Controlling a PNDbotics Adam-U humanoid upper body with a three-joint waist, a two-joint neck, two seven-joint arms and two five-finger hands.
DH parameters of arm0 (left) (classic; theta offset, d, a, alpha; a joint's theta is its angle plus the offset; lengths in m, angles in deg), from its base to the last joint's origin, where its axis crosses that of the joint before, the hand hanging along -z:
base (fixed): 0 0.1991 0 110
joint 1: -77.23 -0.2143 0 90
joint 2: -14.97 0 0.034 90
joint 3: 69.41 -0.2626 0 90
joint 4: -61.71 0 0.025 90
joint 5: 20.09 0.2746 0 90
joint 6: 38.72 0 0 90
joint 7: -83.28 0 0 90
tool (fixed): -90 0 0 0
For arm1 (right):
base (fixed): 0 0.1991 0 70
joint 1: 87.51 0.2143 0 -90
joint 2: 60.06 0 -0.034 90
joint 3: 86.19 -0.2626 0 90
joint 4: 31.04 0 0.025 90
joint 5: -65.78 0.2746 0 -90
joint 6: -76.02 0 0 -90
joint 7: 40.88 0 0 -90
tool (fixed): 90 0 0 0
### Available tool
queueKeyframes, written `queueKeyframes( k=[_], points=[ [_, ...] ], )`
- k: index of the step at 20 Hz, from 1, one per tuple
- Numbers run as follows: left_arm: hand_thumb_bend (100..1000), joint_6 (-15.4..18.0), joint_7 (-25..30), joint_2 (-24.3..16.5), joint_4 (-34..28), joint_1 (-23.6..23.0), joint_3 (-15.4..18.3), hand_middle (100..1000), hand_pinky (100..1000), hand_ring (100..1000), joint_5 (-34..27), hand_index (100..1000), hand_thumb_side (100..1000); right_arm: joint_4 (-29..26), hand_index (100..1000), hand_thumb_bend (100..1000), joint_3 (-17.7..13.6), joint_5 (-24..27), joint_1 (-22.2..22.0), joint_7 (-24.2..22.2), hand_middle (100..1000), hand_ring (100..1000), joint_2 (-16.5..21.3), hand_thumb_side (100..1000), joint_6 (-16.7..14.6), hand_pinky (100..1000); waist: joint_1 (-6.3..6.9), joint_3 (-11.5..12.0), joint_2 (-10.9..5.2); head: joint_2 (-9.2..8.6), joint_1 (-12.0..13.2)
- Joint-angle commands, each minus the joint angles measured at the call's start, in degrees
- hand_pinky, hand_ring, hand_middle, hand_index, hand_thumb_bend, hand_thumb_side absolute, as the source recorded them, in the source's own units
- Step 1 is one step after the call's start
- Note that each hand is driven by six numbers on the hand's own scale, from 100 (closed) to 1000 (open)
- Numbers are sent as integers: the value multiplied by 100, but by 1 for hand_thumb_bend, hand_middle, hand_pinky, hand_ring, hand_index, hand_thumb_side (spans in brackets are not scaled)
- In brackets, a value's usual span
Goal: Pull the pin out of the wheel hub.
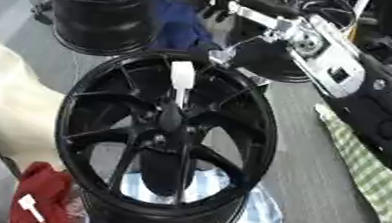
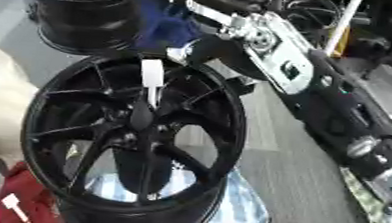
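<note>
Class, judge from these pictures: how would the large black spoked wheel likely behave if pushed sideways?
The large black spoked wheel looks like rigid metal, so probably heavy and stiff. It seems to lie with its spoked face up, so a push might slide it. The white pin rises near its hub.

A glossy black spoked wheel hub (image 1: 166,146) is seen tilted, its open face turned upward. A white pin (image 1: 182,77), flat-headed with a thin shaft, is lodged upright just above the hub's centre.

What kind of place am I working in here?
Probably a wheel workshop or storeroom. A black wheel with a white pin stands in front, more wheels sit behind on a grey floor, and rags lie nearby.
</note>
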Motion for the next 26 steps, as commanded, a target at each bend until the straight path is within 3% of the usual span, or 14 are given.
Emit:
queueKeyframes(
  k=[1, 6, 20, 26],
  points=[
    [100, 17, 6, -57, -85, 78, 7, 591, 588, 588, -19, 787, 623, 286, 986, 283, -246, -183, 177, -527, 873, 866, -151, 478, -160, 806, 32, 24, -37, -73, -22],
    [100, 0, 6, -32, -99, 94, 5, 591, 588, 588, -23, 788, 623, 660, 987, 282, -337, -584, 162, -647, 876, 869, -404, 489, -279, 809, 42, 67, -35, -136, -66],
    [100, -20, 36, 8, -126, 118, -23, 590, 588, 588, -26, 788, 623, 1246, 982, 277, -587, -1843, 131, -348, 873, 878, -711, 508, -493, 832, 67, 120, -21, -314, -198],
    [100, -11, 41, 11, -125, 126, -26, 590, 588, 588, -24, 788, 622, 1369, 961, 270, -632, -1975, 91, -343, 834, 856, -802, 527, -553, 820, 76, 127, -11, -427, -252]
  ],
)
